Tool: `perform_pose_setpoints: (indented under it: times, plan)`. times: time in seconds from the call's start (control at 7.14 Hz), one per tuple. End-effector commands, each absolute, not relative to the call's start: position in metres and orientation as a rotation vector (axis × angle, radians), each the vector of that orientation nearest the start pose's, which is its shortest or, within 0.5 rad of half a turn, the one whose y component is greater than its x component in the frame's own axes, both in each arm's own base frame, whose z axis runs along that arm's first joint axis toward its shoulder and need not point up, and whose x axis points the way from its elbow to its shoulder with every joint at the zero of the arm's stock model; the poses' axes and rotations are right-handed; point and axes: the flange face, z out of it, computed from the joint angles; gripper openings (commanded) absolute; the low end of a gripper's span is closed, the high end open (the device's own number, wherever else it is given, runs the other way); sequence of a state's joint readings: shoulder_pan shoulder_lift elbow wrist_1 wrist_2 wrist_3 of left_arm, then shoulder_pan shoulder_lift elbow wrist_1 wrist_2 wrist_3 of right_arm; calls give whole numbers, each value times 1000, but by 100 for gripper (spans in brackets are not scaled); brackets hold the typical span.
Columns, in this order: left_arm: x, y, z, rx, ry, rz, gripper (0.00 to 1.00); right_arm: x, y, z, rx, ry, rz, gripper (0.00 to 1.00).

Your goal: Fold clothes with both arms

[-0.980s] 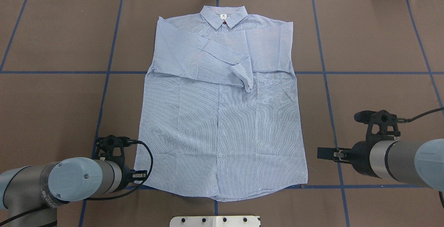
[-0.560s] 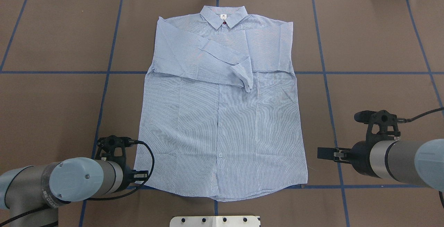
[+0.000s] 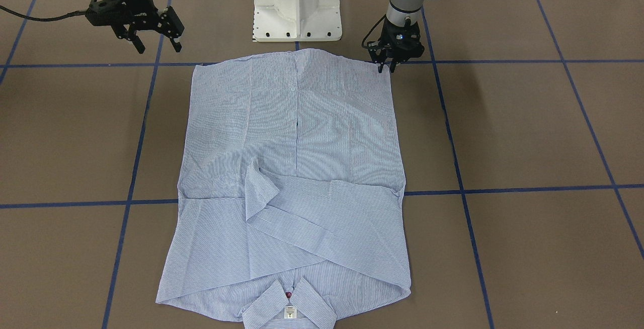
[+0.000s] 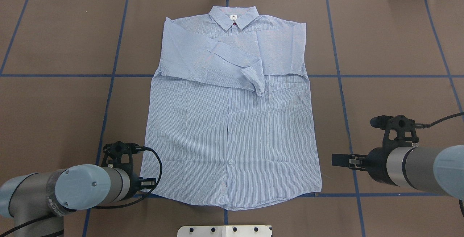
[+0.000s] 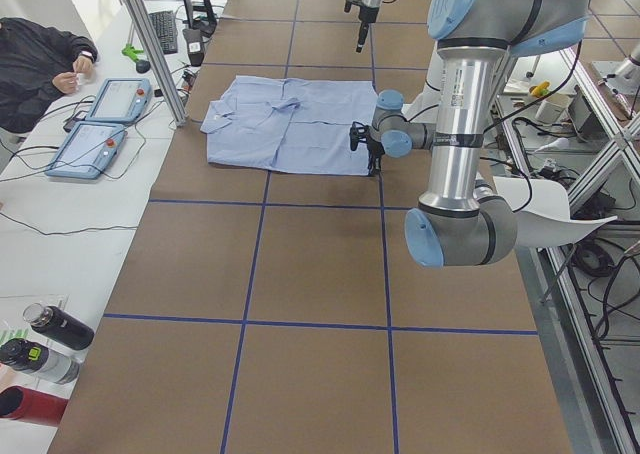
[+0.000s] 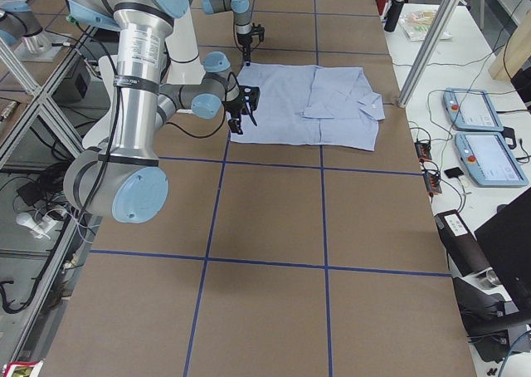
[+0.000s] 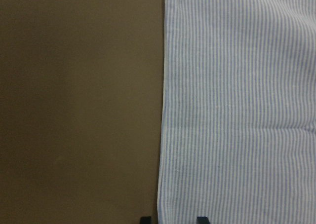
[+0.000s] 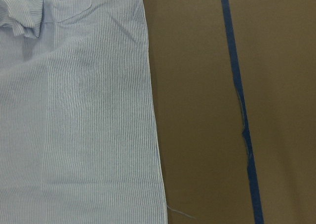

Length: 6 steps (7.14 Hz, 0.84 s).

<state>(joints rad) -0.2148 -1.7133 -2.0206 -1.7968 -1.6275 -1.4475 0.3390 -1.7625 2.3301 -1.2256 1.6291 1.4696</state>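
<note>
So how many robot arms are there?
2. The left arm is at the shirt's left hem corner, left gripper open over the edge. The right arm is off the shirt's right side, right gripper open, clear of the cloth.

I see a brown tabletop (image 4: 398, 41) gridded with blue tape lines (image 4: 54, 75). Shirt (image 4: 232, 139) lies flat mid-table, sleeves crossed over chest, collar toward far edge, hem toward robot-side edge, near white base pedestal (image 3: 297, 2).

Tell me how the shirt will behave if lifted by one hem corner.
The shirt is thin, creased cloth lying flat, so it will probably drape limply. The folded sleeves rest loose on top and may slide open. It looks light, so it may drag across the table.
</note>
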Motion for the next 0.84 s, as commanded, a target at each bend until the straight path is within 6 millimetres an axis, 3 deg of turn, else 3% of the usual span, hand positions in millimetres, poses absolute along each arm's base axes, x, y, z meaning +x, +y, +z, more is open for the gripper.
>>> perform_pose_setpoints:
  times: [0.0, 0.14, 0.42, 0.7]
  plan:
    - [488, -237, 359, 85, 818, -64, 11, -325, -250, 351, 147, -904, 194, 100]
    - [486, -237, 360, 84, 815, -64, 0, -325, -250, 351, 147, -904, 194, 100]
    - [483, -237, 358, 85, 816, -65, 0, -329, -243, 354, 133, -896, 182, 100]
    - [480, -237, 353, 86, 829, -72, 0, -343, -222, 357, 86, -896, 226, 100]
